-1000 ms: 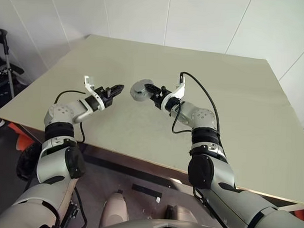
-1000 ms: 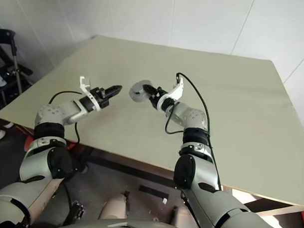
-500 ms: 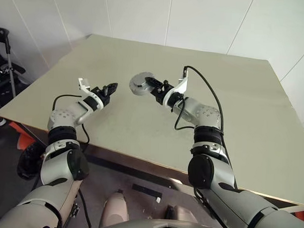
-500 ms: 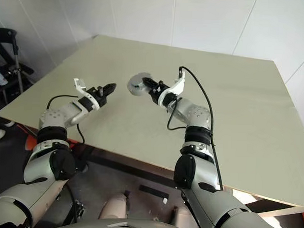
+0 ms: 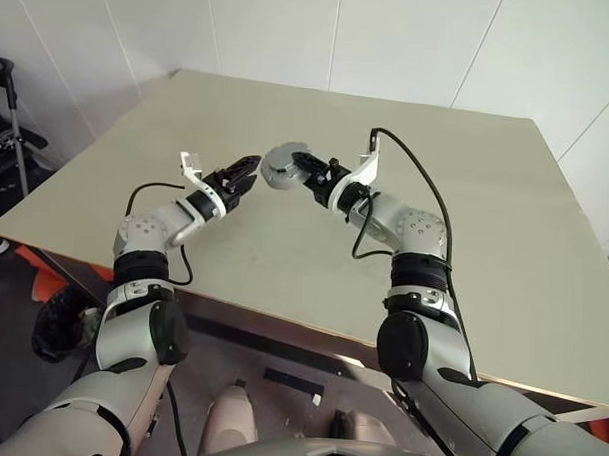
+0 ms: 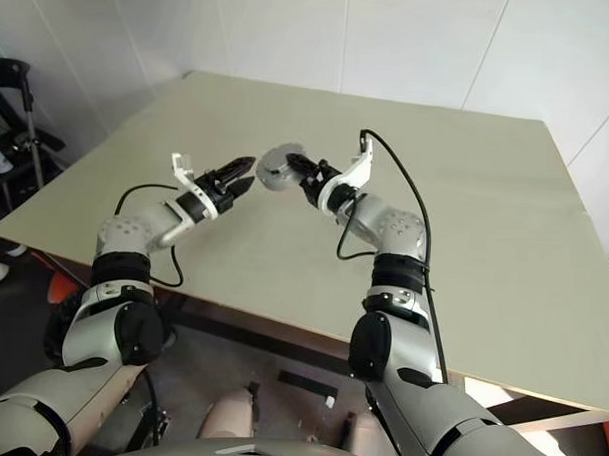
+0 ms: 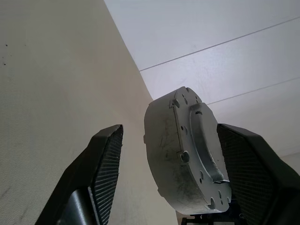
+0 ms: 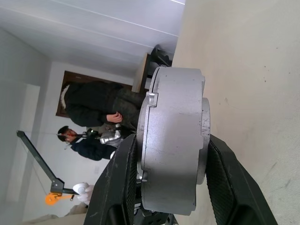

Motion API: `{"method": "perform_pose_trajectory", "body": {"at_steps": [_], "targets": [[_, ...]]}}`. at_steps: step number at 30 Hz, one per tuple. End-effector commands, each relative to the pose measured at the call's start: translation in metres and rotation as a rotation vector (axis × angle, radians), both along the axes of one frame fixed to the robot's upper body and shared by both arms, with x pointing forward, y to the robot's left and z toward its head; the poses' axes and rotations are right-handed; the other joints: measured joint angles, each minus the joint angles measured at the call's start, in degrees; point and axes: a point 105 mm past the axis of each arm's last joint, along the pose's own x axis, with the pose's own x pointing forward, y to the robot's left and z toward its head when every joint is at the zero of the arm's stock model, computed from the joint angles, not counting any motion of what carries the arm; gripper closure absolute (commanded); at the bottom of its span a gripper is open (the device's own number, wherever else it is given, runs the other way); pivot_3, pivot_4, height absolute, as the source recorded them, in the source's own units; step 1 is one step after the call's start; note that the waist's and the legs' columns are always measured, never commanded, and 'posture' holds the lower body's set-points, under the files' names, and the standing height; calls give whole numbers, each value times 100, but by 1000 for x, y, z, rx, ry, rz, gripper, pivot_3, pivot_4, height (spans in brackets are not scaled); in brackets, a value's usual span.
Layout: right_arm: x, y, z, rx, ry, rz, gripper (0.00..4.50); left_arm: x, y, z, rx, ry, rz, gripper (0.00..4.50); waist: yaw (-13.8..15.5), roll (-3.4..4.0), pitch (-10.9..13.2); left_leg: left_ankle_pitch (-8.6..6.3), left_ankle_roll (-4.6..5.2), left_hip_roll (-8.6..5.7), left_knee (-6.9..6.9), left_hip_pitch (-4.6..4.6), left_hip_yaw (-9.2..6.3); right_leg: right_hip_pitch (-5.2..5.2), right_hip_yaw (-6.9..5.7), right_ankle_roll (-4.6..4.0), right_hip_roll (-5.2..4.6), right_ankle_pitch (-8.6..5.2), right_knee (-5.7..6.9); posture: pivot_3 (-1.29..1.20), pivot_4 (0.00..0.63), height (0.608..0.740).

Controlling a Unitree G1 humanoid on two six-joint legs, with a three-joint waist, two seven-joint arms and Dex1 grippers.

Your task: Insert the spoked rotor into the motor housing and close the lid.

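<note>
Beige table (image 5: 485,204) bare; people (two, in the same room) (image 8: 93,117) behind.

No text, label, brand, number or sign can be read anywhere in these pictures.
</note>
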Motion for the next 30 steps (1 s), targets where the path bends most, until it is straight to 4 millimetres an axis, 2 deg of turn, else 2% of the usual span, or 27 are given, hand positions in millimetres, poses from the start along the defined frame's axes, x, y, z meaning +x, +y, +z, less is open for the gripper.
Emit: {"method": "perform_pose_trajectory", "body": {"at_steps": [1,7,15,21,30], "targets": [[-2,4,35,65,-109,19,2564,3,4,23,-114,-32,-15,255,1,0,0,0,0,0,1,0,0,0,0,0,0,0,0,0,0,740],[-10,12,45,138,-101,88,2564,3,3,36,-247,-48,-48,255,6,0,0,0,0,0,3,-1,0,1,0,0,0,0,1,0,0,740],[-29,30,40,140,-76,186,2564,-1,-6,58,-403,-90,-135,255,10,0,0,0,0,0,4,0,-1,1,-1,1,0,1,2,0,0,740],[-29,29,40,125,-81,176,2564,-9,-26,53,-376,-54,-226,255,12,0,0,0,0,0,6,0,-1,3,-1,3,-1,2,2,0,0,740],[-26,28,42,114,-91,161,2564,-16,-35,40,-364,4,-273,255,11,0,0,0,0,0,6,-1,-2,3,-1,4,-1,2,2,0,0,740]]}}
